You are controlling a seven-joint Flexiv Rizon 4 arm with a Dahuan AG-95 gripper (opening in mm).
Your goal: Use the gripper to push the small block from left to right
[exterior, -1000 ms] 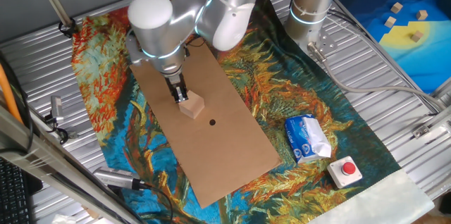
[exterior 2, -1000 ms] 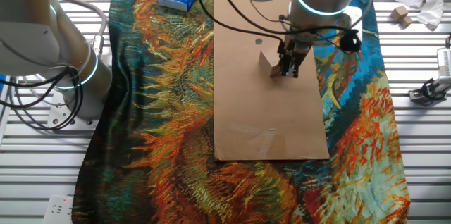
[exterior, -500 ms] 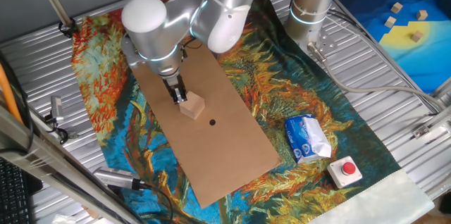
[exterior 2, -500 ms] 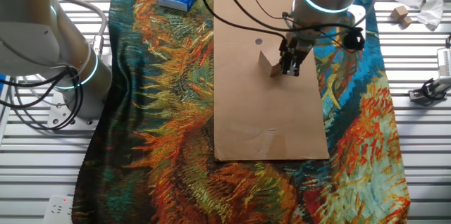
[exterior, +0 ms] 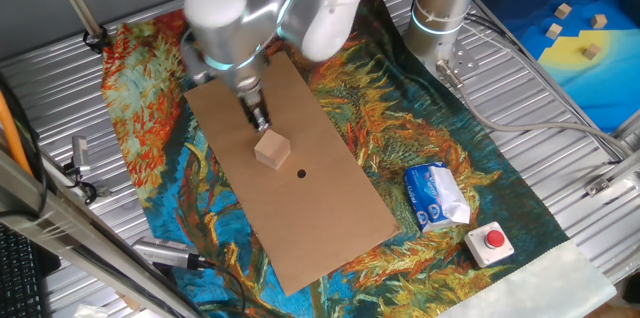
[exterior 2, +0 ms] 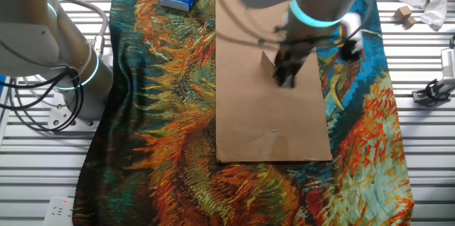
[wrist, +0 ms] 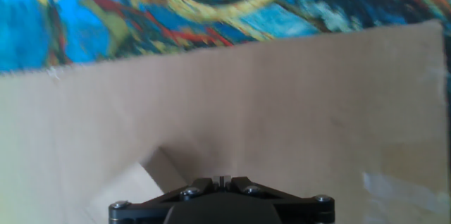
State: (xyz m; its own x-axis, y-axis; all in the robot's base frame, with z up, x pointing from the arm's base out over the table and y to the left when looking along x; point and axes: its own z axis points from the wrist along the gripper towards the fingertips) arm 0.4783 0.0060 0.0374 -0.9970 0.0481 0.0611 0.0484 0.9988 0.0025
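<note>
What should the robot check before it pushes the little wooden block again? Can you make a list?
1. Block on the cardboard: ok, it sits flat near the middle.
2. Gripper beside the block: ok, its tip is right next to the block's upper-left side.
3. Gripper touching the block: cannot tell, the arm is blurred.
4. Fingers closed into one tip: ok, the gripper is closed.
5. Path ahead of the block: ok, only bare cardboard with a small dark dot.
6. Carton and red button out of the way: ok, both sit off the cardboard, on the cloth.
</note>
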